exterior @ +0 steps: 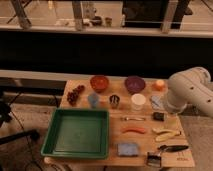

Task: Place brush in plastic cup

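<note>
Wooden rectangular worktop [90,159]. Brush [172,148]: slim, dark, lying flat near the front right corner, just in front of a curved yellow banana [166,134]. Plastic cup [93,100]: small, dull pale blue-grey, tapered, upright left of centre towards the rear edge, just behind a green rectangular tray [77,132], well apart from the brush. White smooth-cased arm [187,90] above the right edge. Gripper: hidden by the arm; whether the jaws are apart or together cannot be told.

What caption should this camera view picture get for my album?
Robot arm at the table's right edge, gripper hidden, brush and plastic cup standing far apart.
</note>
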